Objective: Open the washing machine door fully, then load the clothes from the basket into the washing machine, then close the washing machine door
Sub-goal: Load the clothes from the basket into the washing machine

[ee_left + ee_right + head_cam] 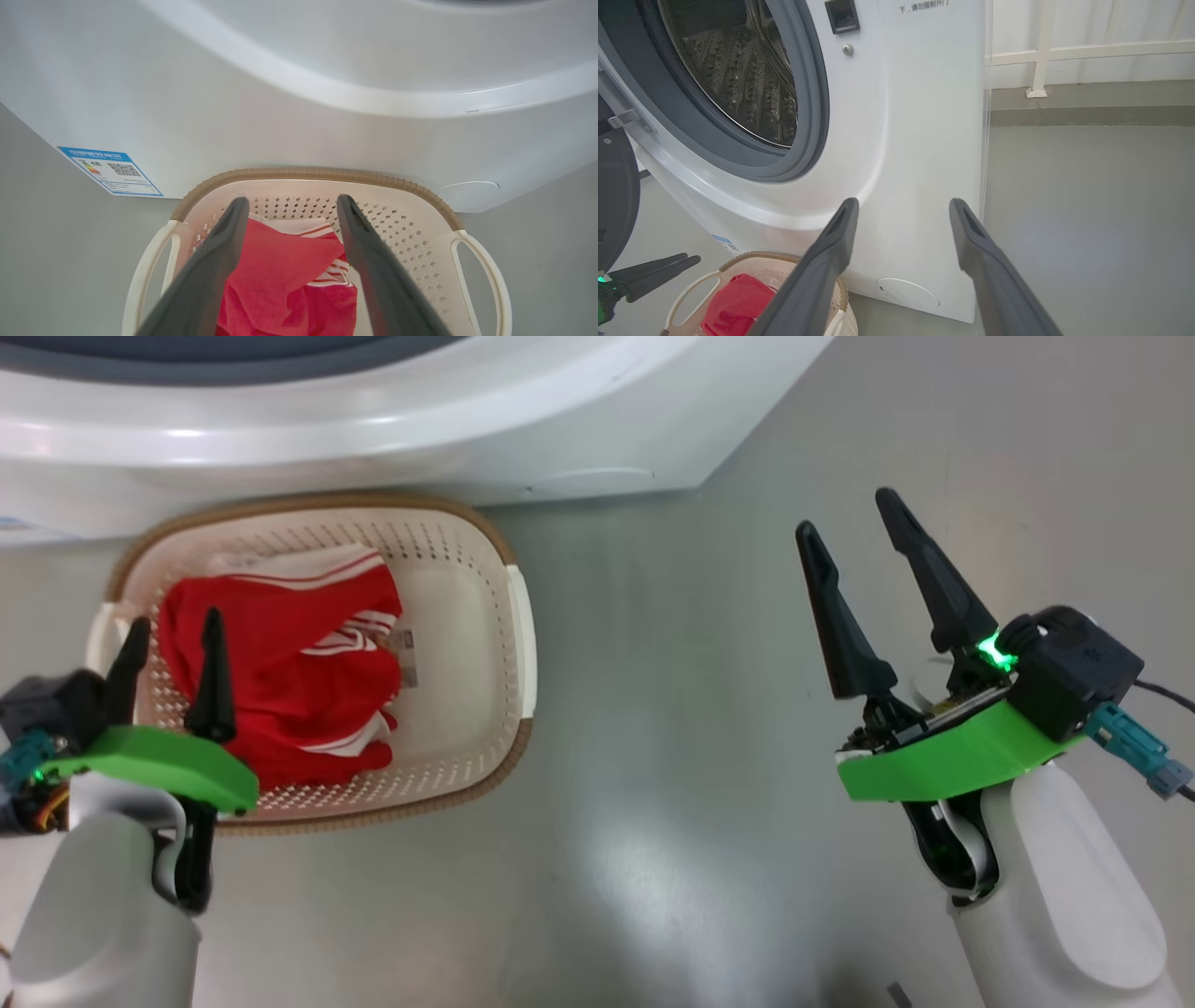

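- The floor (653, 756) was grey, smooth and a bit shiny. A white railing (1064, 51) stood by the far wall.
- There was one washing machine (373, 429). It was white, with one blue sticker (112, 171) and one small round flap (908, 293) low on its front.
- The washing machine door (614, 196) stood open at the side, and the steel drum (738, 70) showed inside.
- One basket (485, 616) sat on the floor, close in front of the machine.
- The clothes (280, 663) lay in the basket in one red heap with white stripes. I could not count the pieces.
- The two left fingers (213, 672) were spread apart over the heap, holding nothing.
- The two right fingers (840, 625) were also apart, over bare floor, well away from the basket.
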Controlling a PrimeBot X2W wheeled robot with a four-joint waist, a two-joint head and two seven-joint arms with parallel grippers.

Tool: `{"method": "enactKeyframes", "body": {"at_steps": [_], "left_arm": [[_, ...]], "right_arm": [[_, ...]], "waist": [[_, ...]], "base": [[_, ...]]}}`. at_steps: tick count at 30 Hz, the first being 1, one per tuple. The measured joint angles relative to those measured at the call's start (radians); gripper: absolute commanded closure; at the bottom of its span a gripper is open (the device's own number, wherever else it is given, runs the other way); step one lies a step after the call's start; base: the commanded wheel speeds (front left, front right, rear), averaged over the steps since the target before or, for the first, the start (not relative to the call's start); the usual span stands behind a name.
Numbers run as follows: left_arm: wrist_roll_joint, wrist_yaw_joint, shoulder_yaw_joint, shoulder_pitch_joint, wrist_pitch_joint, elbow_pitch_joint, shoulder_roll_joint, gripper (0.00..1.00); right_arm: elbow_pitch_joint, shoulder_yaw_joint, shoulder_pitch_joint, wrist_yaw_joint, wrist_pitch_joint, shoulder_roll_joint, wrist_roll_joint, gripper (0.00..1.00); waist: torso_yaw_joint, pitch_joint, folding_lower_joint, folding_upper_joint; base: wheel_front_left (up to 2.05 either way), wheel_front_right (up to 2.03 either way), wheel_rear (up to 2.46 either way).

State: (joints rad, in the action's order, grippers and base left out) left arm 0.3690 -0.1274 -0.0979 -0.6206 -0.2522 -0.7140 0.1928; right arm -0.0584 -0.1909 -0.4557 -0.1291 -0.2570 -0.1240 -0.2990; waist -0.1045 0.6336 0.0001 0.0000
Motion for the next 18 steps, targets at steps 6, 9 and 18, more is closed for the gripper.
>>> {"method": "enactKeyframes", "body": {"at_steps": [6, 9, 18], "left_arm": [[0.011, 0.0, -0.044, -0.078, 0.0, -0.115, 0.017, 0.0], [0.034, 0.0, -0.079, -0.124, 0.0, -0.17, 0.029, 0.0], [0.085, 0.0, -0.194, -0.267, 0.026, -0.329, 0.05, 0.0]], "right_arm": [[0.01, 0.0, -0.024, 0.0, 0.0, 0.007, 0.008, 0.0], [0.012, -0.001, -0.037, 0.0, 0.0, 0.01, 0.009, 0.0], [0.022, -0.006, -0.07, 0.0, 0.0, 0.024, 0.016, 0.0]], "waist": [[-0.014, 0.052, 0.0, 0.0], [-0.021, 0.079, 0.0, 0.0], [-0.045, 0.165, 0.0, 0.0]], "base": [[0.0, 0.0, 0.0], [0.0, 0.0, 0.0], [0.0, 0.0, 0.0]]}}
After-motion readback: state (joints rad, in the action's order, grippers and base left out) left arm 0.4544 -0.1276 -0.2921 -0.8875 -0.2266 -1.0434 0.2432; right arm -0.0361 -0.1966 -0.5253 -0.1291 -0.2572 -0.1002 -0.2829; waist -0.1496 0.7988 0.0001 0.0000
